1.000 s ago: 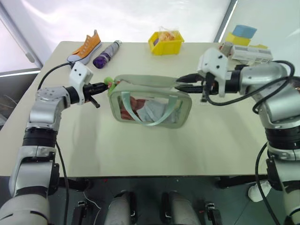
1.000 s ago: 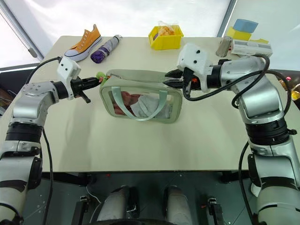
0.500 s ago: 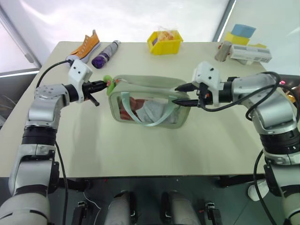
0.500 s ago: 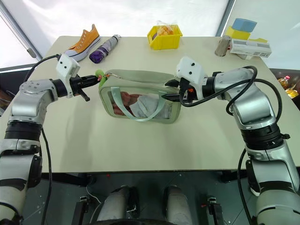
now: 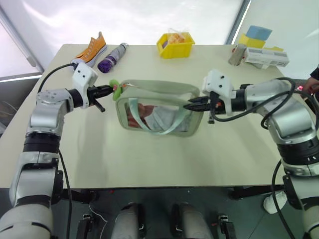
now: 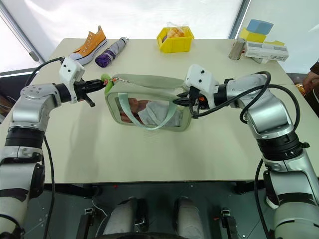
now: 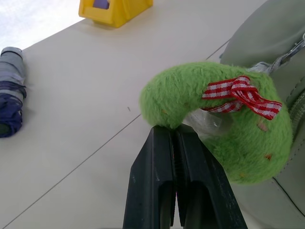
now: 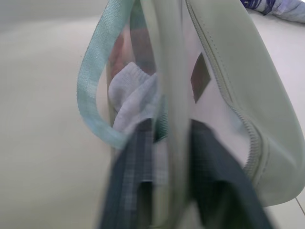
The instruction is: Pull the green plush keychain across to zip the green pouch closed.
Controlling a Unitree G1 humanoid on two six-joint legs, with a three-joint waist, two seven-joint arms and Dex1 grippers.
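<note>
Green: one pouch (image 5: 159,107) – right gripper (image 5: 192,105) clamped | one keychain (image 5: 116,90) – left gripper (image 5: 108,91) clamped

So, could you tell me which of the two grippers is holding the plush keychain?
The left gripper, shut on the green plush keychain at the pouch's left end; the right gripper instead pinches the green pouch at its right end.

Green plush keychain (image 7: 224,126): bright lime green, red-and-white gingham bow. Green pouch (image 5: 159,108): pale sage green, clear window, mint strap. Bin (image 5: 175,45): yellow. Sneaker (image 5: 91,49): orange, white sole. Folded umbrella (image 5: 113,58): purple and grey. Table (image 5: 149,154): beige. Gripper fingers (image 7: 174,186): black.
</note>
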